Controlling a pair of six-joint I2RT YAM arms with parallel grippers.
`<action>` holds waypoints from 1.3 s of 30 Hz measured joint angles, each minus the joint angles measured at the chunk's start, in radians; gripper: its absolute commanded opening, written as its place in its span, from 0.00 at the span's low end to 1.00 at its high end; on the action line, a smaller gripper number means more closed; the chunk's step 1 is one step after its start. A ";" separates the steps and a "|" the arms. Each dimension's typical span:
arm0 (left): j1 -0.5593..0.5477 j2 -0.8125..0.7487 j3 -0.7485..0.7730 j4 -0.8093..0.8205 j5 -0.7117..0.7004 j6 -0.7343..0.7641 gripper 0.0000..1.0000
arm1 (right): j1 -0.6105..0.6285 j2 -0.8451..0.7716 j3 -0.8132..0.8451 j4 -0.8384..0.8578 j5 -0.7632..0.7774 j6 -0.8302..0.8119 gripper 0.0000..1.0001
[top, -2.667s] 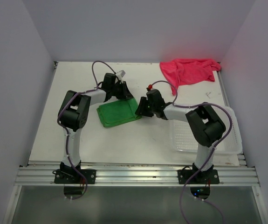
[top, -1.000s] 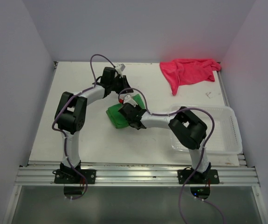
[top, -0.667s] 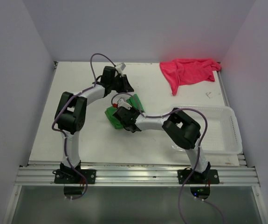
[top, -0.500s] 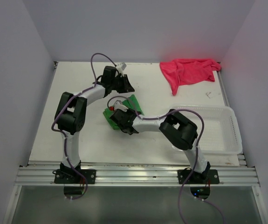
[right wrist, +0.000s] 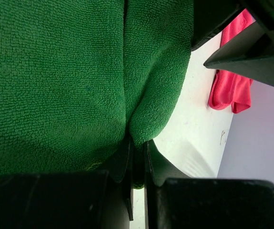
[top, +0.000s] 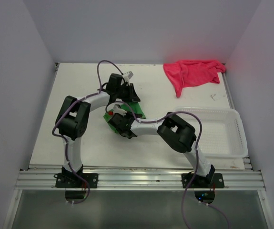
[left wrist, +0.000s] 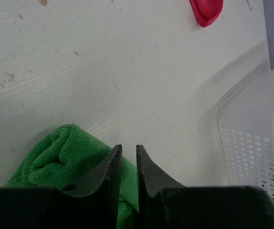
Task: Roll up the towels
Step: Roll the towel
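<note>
The green towel (top: 139,110) lies bunched at mid-table, mostly covered by both grippers. My right gripper (top: 115,119) reaches across from the right and is shut on a fold of the green towel (right wrist: 55,71), with cloth pinched between the fingertips (right wrist: 137,143). My left gripper (top: 132,98) sits over the towel's far edge. Its jaws (left wrist: 128,147) stand a narrow slit apart with green towel (left wrist: 55,152) showing in the slit; whether it is pinched I cannot tell. The pink-red towel (top: 191,71) lies crumpled at the far right corner, untouched.
A clear plastic mesh basket (top: 208,110) stands at the right, behind my right arm's elbow, and shows beside the left fingers as a white wall (left wrist: 251,143). White walls close in the table on three sides. The metal rail runs along the near edge.
My right gripper has closed on the green towel and turned. The left gripper has shifted slightly nearer and rightward.
</note>
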 measured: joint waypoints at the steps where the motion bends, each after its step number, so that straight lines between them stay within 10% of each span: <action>1: 0.000 0.000 -0.006 0.000 0.001 0.000 0.22 | 0.001 0.001 0.001 -0.003 0.002 -0.002 0.00; 17: 0.000 0.010 -0.018 -0.029 -0.068 0.026 0.20 | 0.003 0.010 0.012 -0.016 0.006 -0.003 0.00; 39: 0.010 0.047 -0.091 0.113 -0.064 -0.039 0.14 | -0.029 -0.130 -0.098 -0.027 -0.159 0.122 0.42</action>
